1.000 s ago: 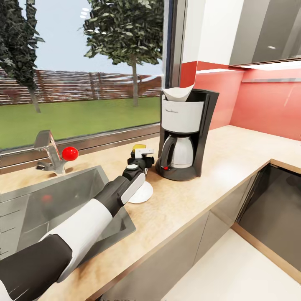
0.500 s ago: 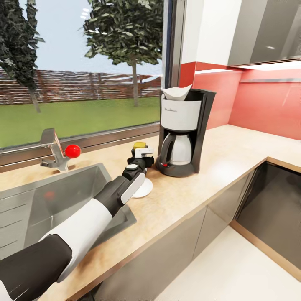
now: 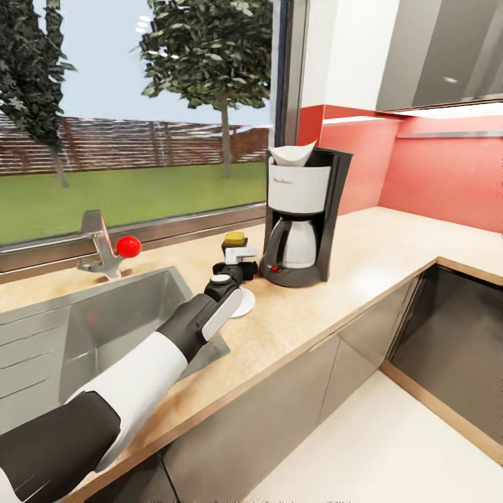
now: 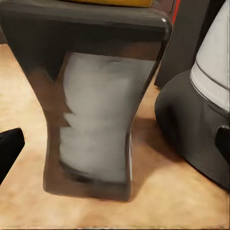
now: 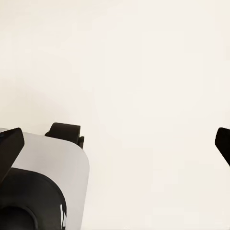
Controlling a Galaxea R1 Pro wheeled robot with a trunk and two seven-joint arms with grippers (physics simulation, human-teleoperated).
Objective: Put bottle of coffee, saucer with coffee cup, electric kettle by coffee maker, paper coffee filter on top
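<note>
Light-wood countertop (image 3: 363, 258) — coffee maker (image 3: 302, 213) brand script unreadable, jar (image 4: 96, 105) label blank.

This is looking like a home kitchen. A long light-wood countertop (image 3: 391, 244) is running along glossy dark grey base cabinets (image 3: 279, 412) and turning a corner under a red backsplash (image 3: 447, 175), with glossy grey wall cabinets (image 3: 447, 56) hanging above. An inset steel sink (image 3: 84, 335) is sitting in the worktop, and a steel tap (image 3: 98, 244) with a red knob is standing behind it. A black and white drip coffee maker (image 3: 302, 216) is standing on the counter with a white paper filter (image 3: 293, 152) resting on top. A wide window (image 3: 140, 119) is looking out on a lawn, trees and a slatted fence.
</note>
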